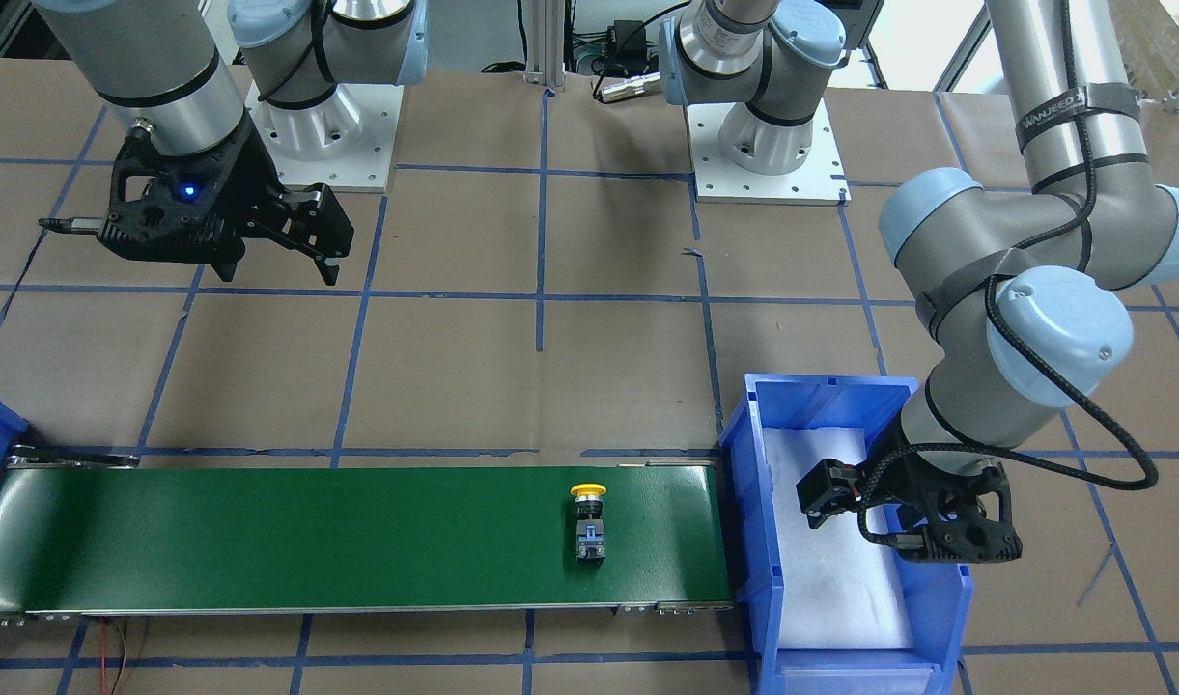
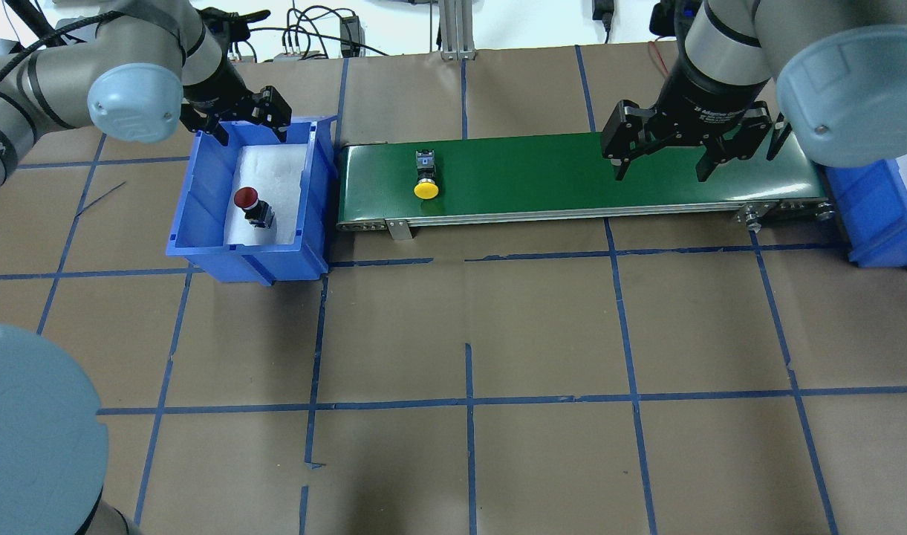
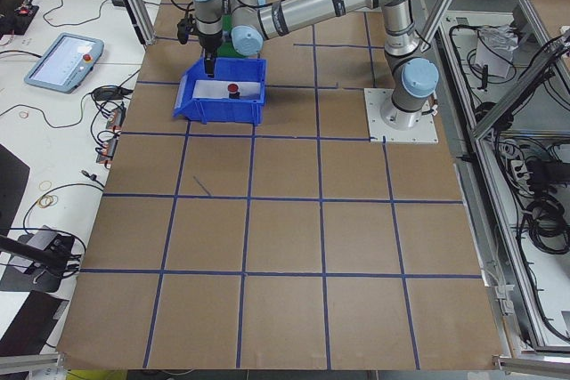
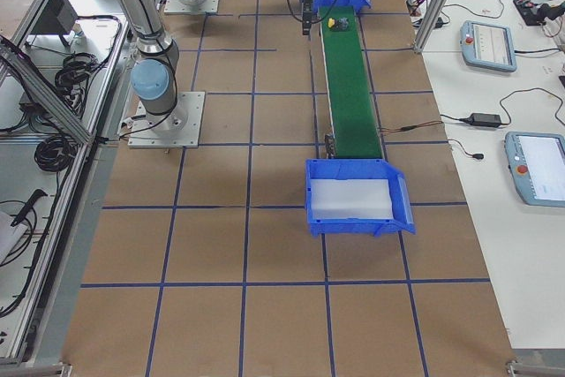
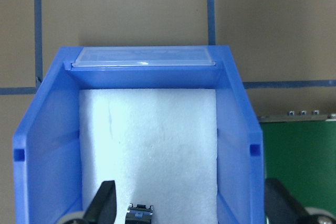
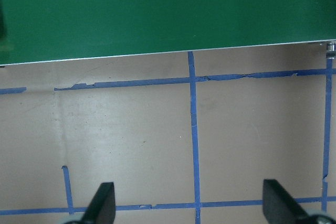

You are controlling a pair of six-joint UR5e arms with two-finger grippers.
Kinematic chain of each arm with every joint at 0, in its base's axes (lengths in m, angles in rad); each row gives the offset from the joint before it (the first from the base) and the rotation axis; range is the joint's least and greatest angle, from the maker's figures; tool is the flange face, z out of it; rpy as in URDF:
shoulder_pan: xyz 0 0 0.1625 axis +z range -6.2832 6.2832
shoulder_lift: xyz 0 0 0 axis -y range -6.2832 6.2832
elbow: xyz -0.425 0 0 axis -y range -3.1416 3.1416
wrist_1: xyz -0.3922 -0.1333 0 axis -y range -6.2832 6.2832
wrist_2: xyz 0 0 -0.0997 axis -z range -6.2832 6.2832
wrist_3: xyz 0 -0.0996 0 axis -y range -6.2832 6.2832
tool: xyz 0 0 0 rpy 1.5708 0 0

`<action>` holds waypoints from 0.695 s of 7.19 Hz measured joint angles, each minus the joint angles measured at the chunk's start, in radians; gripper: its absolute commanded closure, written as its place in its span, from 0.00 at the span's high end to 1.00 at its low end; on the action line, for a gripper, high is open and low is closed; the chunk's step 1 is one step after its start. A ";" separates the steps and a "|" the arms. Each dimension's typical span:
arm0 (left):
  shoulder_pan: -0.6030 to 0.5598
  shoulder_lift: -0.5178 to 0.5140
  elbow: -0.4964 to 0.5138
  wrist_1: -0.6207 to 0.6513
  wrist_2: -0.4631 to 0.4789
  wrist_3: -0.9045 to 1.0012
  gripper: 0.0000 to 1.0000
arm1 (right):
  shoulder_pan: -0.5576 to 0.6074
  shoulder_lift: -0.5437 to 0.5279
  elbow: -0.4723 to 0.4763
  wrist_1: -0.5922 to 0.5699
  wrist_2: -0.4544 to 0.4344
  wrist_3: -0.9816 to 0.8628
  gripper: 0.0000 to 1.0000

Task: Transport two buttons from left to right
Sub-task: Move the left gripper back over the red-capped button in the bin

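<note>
1. Overhead view: left gripper (image 2: 241,122) hangs wide open over the bin (image 2: 230,256); the red button (image 2: 246,199) inside could slip from a grab on its cap.
2. Right gripper (image 2: 665,160), wide too, sits over the table beside the belt (image 2: 535,178); the yellow button (image 2: 426,186) on the belt might roll.

Two buttons were counted: one yellow-capped button (image 2: 426,180) and one red-capped button (image 2: 252,206). There were two blue bins, the left bin (image 2: 200,200) and the right bin (image 4: 353,228), holding two white foam pads in all, the left foam pad (image 2: 275,167) and the right foam pad (image 4: 353,199), and a single green conveyor belt (image 2: 572,174). Two arms were present, the left arm (image 2: 52,74) and the right arm (image 2: 720,44), bearing two grippers, the left gripper (image 2: 252,138) and the right gripper (image 2: 660,174), one apiece.
</note>
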 measured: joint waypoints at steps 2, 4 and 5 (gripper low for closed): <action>0.014 0.012 -0.062 0.030 0.001 0.002 1.00 | 0.000 0.000 0.000 0.000 0.000 0.000 1.00; 0.021 0.029 -0.125 0.064 0.004 0.001 1.00 | 0.000 0.000 0.000 -0.002 0.000 -0.001 1.00; 0.023 0.033 -0.143 0.079 0.009 0.007 1.00 | 0.000 0.000 0.000 -0.002 0.000 -0.003 1.00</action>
